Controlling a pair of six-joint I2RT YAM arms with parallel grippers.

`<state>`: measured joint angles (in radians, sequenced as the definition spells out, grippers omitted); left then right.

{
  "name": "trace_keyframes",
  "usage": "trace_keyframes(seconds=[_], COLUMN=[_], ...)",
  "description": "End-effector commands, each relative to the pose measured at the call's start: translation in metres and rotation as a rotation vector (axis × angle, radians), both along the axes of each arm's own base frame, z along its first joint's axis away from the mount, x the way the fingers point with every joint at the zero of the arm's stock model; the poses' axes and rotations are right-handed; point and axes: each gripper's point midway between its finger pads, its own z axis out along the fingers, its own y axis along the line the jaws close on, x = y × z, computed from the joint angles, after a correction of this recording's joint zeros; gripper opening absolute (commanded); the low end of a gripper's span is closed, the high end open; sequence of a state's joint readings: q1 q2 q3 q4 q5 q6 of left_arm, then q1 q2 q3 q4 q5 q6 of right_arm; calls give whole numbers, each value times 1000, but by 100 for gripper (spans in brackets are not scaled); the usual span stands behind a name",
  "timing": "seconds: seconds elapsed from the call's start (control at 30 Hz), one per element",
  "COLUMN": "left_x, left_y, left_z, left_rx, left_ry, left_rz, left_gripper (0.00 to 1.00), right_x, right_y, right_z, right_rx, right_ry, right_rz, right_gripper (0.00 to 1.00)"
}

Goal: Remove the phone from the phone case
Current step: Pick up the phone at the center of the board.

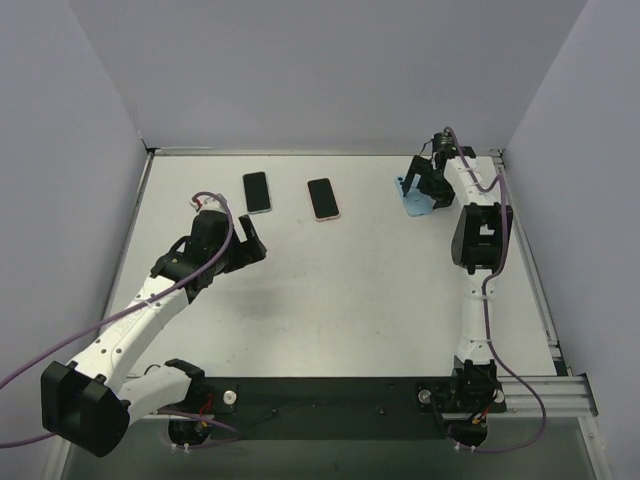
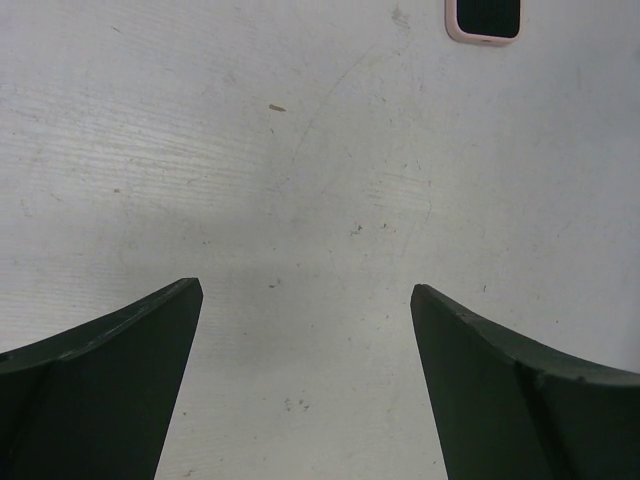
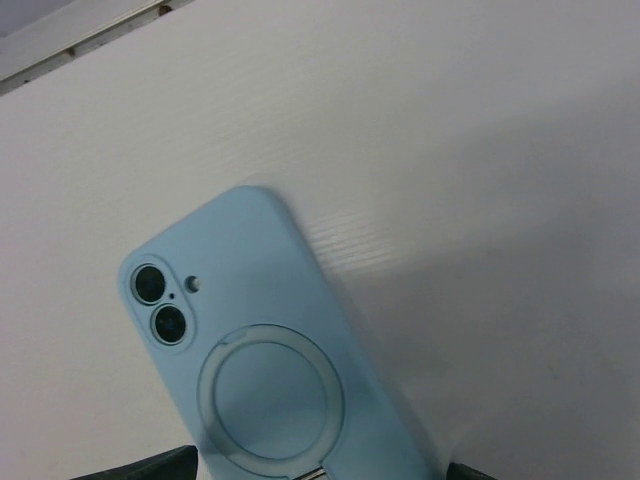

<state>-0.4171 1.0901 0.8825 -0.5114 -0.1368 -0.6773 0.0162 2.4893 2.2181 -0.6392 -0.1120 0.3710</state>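
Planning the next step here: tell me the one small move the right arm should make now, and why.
Probably lower the right gripper and close on the edges of the light blue phone case. It lies back up on the table, lenses and ring showing, with the open fingertips just visible either side of its lower end.

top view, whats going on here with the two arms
The right gripper is at the far right of the table, straddling a light blue phone case lying camera side up; whether it grips is unclear. The left gripper hovers open, empty. A pink-cased phone and a dark phone lie farther left.
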Motion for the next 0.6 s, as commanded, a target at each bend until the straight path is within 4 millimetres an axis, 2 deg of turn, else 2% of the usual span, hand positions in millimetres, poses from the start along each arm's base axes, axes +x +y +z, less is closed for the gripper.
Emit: trace_keyframes(seconds=[0.0, 0.13, 0.27, 0.3, 0.43, 0.57], left_x=[10, 14, 14, 15, 15, 13], left_y=[3, 0, -5, -7, -10, -10], left_z=[16, 17, 14, 11, 5, 4], left_rx=[-17, -22, -24, -26, -24, -29], left_ry=[-59, -58, -18, -2, 22, 30], left_rz=[41, 36, 21, 14, 3, 11], left_gripper=[97, 98, 97, 97, 97, 97], right_x=[11, 7, -8, -7, -15, -19], right_y=[22, 31, 30, 29, 22, 20], right_z=[16, 16, 9, 13, 7, 3], right_rx=[101, 135, 24, -8, -170, -255], right_ry=[-71, -65, 3, 1, 60, 84], right_rz=[83, 125, 203, 216, 279, 319], right_gripper=[100, 100, 100, 100, 100, 100])
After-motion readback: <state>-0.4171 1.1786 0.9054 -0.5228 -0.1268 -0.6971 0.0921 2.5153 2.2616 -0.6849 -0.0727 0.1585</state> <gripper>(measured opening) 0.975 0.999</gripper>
